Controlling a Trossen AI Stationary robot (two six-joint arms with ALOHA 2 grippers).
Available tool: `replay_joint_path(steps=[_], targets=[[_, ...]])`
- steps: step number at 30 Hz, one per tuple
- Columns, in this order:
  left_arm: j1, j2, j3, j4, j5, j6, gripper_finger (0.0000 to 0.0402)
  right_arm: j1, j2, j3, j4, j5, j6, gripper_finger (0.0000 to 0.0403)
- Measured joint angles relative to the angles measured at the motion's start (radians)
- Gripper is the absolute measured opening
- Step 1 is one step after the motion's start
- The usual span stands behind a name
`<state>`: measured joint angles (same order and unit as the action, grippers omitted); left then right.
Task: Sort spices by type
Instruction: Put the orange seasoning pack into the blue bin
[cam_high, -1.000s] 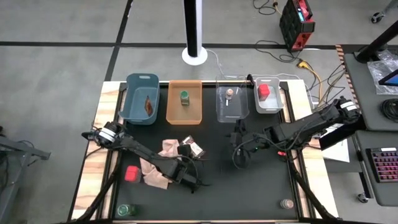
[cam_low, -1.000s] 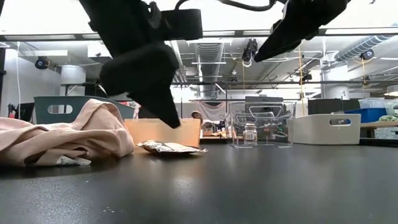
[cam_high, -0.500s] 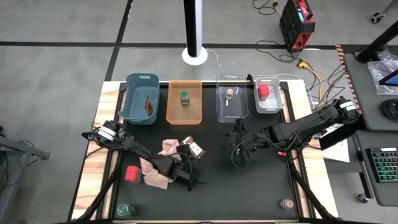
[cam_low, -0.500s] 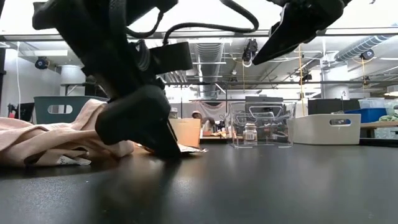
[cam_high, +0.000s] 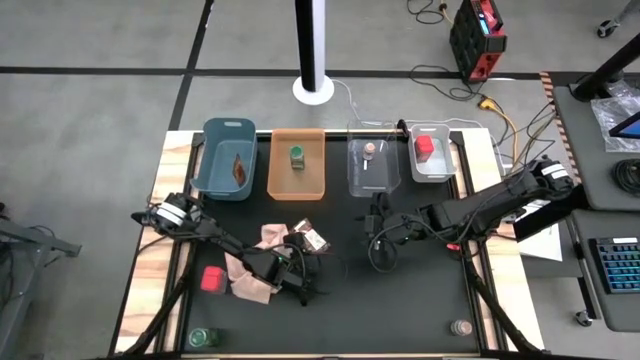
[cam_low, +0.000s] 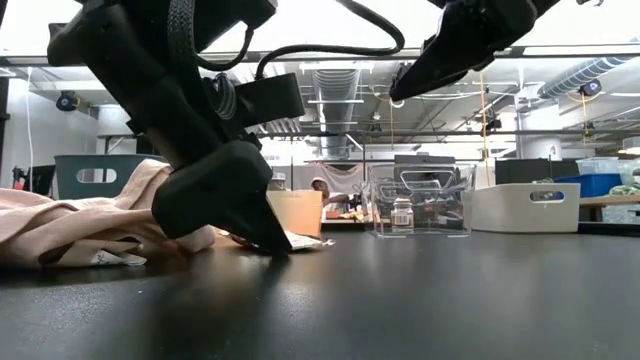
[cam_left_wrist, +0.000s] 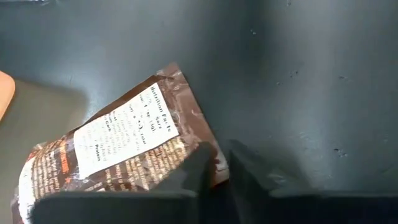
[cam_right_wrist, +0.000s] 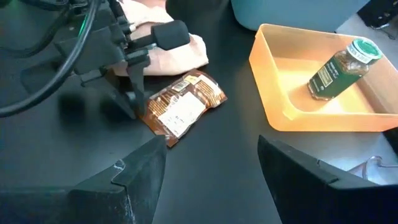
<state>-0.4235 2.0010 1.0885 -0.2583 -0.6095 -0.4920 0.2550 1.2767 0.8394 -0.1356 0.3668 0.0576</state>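
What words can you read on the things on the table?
"Nutrition Facts": on the white label of the foil packet, seen in the left wrist view.
"Protein": lower on that same label, though I am less sure of it.
The label's other lines and the packet's brown print: too small to read.
Label on the green-capped jar in the orange bin: too blurred to read.

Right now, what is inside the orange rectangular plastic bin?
One green-capped dark jar stands inside the orange rectangular plastic bin, clear of the walls. The rest of the floor looks bare; the corner nearest the right wrist camera is hidden by the bin's wall.
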Motion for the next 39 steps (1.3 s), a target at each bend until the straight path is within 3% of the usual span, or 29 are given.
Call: replay_joint_path(steps=[3, 22, 25, 31, 34, 39], targets=[[0.001, 0.0, -0.002, 0.007, -0.006, 0.002, 0.0008, 0.0, 0.02, 0.0, 0.007, 0.0, -0.004, 0.0239], [-0.005, -0.031, 0.091, -0.082, -0.013, 0.122, 0.0, 0.0, 0.229, -0.008, 0.115, 0.0, -0.054, 0.0239], [-0.005, -0.034, 0.104, -0.114, -0.036, 0.123, 0.0, 0.0, 0.289, -0.01, 0.184, -0.008, -0.098, 0.0235], [0.003, -0.038, 0.125, -0.285, -0.183, 0.079, 0.0, 0.0, 0.429, -0.013, 0.343, -0.007, -0.174, 0.0251], [0.028, -0.039, 0.123, -0.389, -0.194, 0.034, 0.0, 0.0, 0.473, -0.012, 0.41, -0.008, -0.179, 0.026], [0.074, -0.038, 0.099, -0.368, -0.193, 0.059, 0.0, 0.0, 0.527, -0.011, 0.536, -0.011, -0.214, 0.0271]])
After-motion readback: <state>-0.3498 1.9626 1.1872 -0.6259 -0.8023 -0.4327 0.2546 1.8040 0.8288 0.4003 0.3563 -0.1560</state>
